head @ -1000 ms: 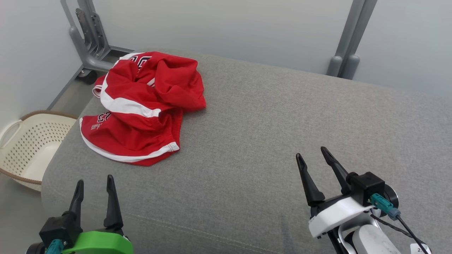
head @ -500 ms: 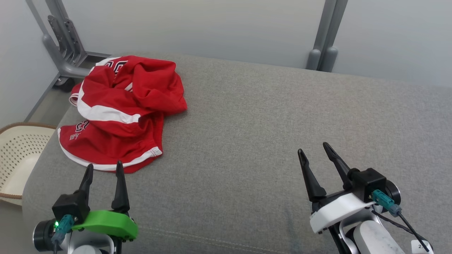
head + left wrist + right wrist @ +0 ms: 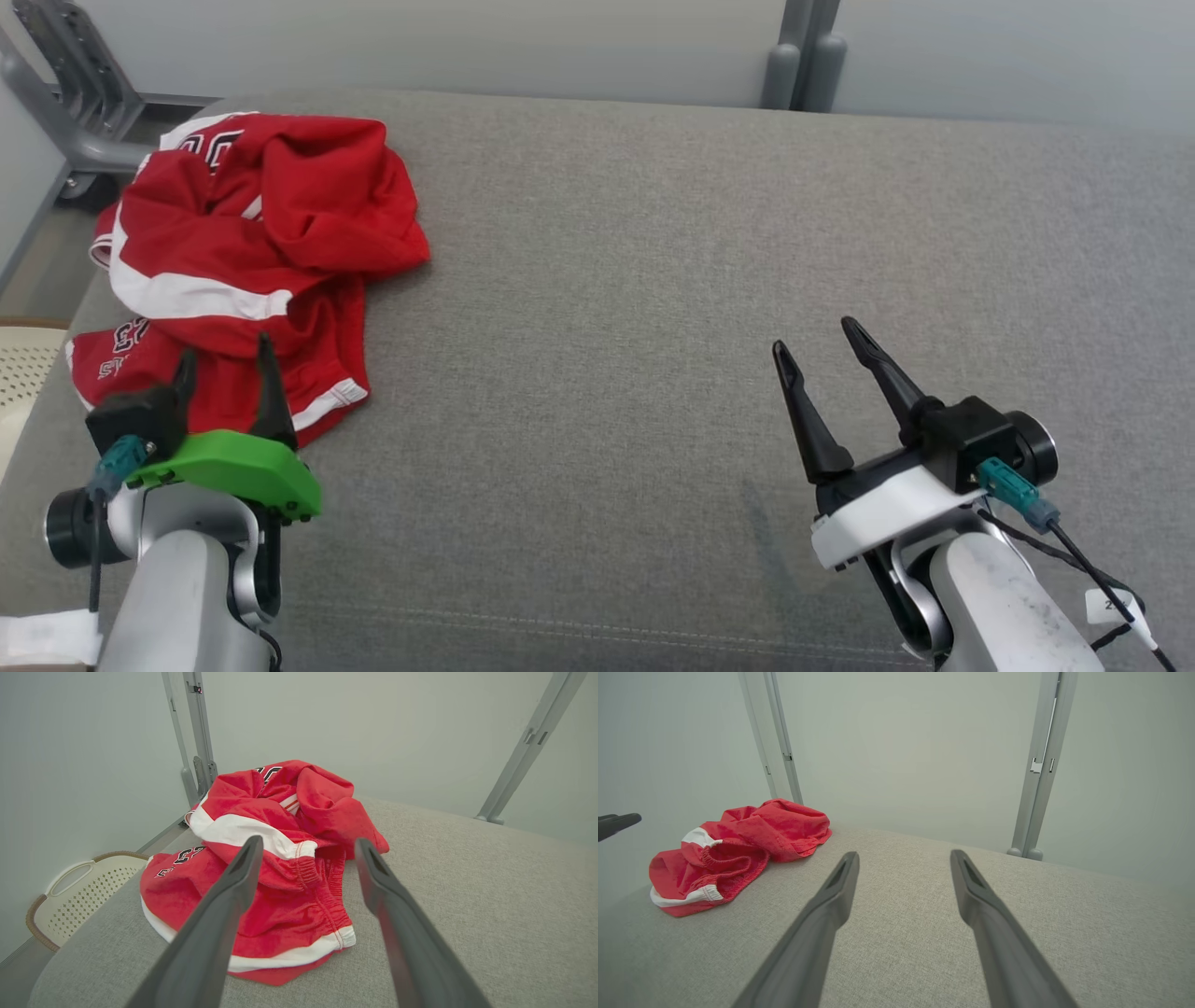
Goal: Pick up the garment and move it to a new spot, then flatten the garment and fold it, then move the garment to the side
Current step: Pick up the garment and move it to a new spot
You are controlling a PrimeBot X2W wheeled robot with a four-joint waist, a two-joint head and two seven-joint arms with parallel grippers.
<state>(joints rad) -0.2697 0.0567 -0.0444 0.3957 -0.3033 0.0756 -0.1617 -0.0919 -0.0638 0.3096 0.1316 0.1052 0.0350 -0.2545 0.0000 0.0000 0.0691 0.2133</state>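
The garment (image 3: 252, 233) is a crumpled pair of red shorts with white trim and dark lettering, lying at the far left of the grey cushion (image 3: 653, 280). My left gripper (image 3: 227, 357) hovers open over its near hem, nothing between the fingers. The left wrist view looks past the open left gripper (image 3: 306, 847) at the garment (image 3: 275, 858) just ahead. My right gripper (image 3: 814, 338) stands open over bare cushion at the right, far from the cloth. In the right wrist view the garment (image 3: 738, 851) lies off to the left of the open right gripper (image 3: 903, 856).
A cream perforated basket (image 3: 79, 896) sits on the floor beyond the cushion's left edge. Grey metal frame posts (image 3: 803, 51) stand behind the cushion against a pale wall, with a wheeled frame foot (image 3: 65, 131) at the back left.
The head camera has swung right and down, shifting the whole picture left. My left gripper has moved forward from short of the hem to over the garment's near edge. Both grippers stay open.
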